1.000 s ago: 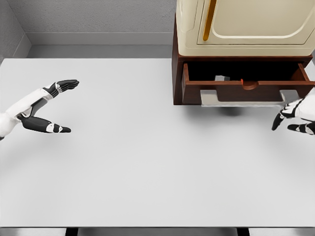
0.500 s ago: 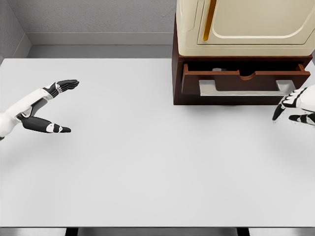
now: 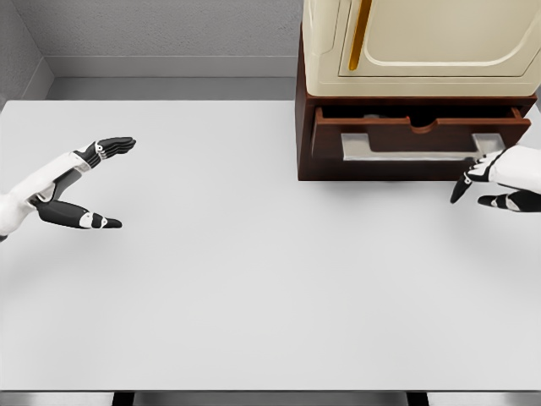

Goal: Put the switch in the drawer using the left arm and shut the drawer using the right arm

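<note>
Nearest to me the white table (image 3: 254, 288) lies broad and bare-topped. At its left edge the left hand (image 3: 80, 182) hovers just above the surface, released, thumb and fingers spread wide apart and holding nothing. Over on the right, a little further back, the right hand (image 3: 494, 179) comes in from the edge with its dark fingers (image 3: 461, 188) loosely extended, also holding nothing; its knuckles sit right at the front of the drawer (image 3: 418, 135), at the right end of the pale handle bar (image 3: 410, 150) (whether it actually touches, I can't tell). The drawer stands only slightly out from the dark wooden cabinet (image 3: 303, 110). A sliver of grey, likely the switch (image 3: 372, 119), peeps over the drawer front inside the narrow dark gap. Above it sits a cream appliance (image 3: 423, 42) with a brass handle (image 3: 361, 34).
</note>
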`<state>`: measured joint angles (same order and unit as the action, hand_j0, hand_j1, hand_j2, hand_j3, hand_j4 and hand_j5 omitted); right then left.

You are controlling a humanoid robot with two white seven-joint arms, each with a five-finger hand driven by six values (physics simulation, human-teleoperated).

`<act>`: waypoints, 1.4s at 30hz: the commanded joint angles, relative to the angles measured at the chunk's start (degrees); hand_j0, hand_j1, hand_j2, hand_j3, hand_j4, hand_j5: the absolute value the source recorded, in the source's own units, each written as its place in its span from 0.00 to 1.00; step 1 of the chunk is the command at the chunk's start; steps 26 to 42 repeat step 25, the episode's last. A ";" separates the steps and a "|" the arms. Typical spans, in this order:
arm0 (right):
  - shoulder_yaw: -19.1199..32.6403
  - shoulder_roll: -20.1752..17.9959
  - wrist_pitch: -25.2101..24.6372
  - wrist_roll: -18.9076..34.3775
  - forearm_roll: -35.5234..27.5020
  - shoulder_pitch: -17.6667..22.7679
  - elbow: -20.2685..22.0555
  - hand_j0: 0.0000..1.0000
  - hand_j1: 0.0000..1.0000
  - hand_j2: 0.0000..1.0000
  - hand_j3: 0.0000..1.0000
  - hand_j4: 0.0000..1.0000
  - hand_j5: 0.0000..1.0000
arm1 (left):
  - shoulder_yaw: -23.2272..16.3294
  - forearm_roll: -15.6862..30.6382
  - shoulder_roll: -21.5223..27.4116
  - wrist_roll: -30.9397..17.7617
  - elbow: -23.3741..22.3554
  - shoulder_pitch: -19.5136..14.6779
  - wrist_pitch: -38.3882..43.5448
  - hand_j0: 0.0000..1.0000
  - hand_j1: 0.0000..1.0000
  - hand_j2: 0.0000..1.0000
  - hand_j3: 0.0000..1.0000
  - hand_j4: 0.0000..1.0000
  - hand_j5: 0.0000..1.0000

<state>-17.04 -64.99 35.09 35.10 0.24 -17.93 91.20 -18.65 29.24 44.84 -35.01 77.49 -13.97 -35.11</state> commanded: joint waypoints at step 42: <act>-10.91 0.04 -0.09 -0.10 2.22 -5.89 -0.24 0.84 0.84 0.84 0.84 0.84 0.84 | 0.72 -0.06 0.33 0.01 -1.81 0.00 0.11 1.00 1.00 1.00 1.00 1.00 1.00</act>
